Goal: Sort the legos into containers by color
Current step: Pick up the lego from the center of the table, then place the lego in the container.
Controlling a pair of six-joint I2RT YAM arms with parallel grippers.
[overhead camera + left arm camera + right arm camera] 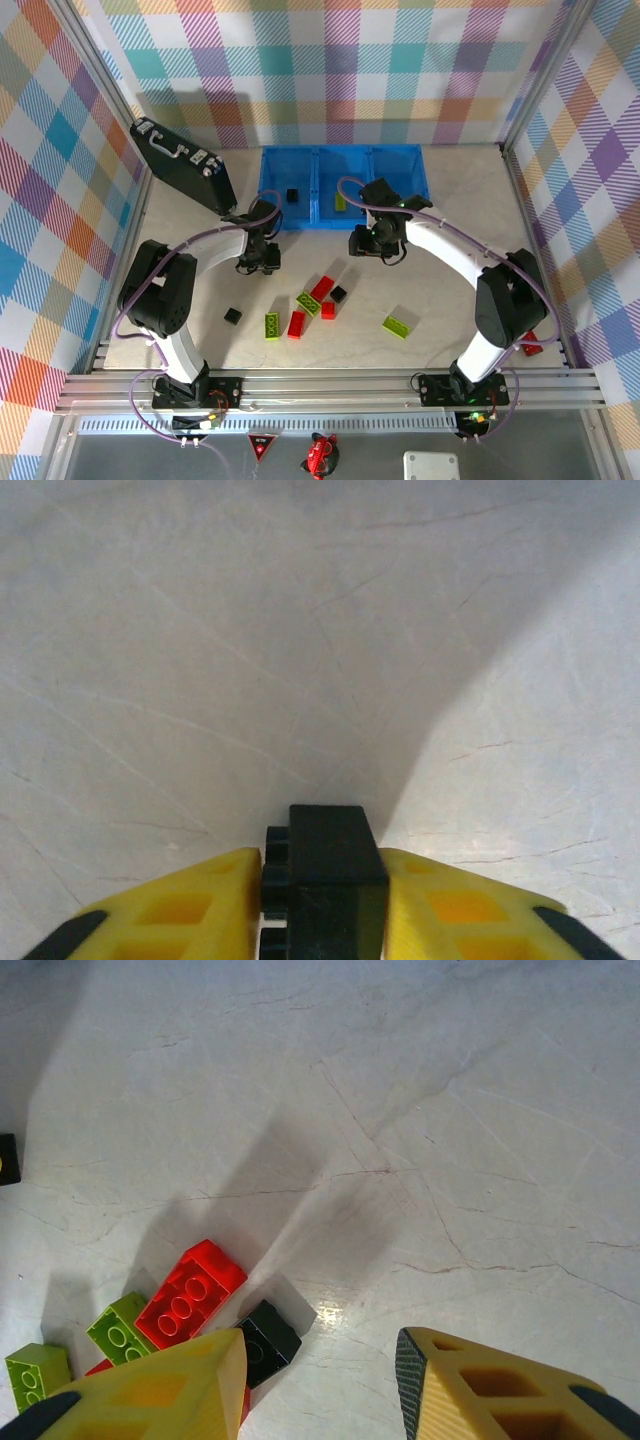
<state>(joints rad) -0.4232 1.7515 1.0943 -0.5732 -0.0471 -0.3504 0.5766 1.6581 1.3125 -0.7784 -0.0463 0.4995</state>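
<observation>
Left wrist: black lego (330, 870) in left hand (322, 858), bare table (300, 630) ahead; right hand (320, 1345) ajar.

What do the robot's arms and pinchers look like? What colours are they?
The left arm and right arm each have chunky black joints joined by smooth white tubes, with a thin lavender cable looping along. The left tool and right tool have bright yellow wedge-shaped fingers with hollow pockets and black trim.

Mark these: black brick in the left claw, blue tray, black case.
black brick (325, 855), left wrist view, its top face.
blue tray (405, 166), top view, bare floor of the right compartment.
black case (180, 165), top view, middle of the lid.
</observation>
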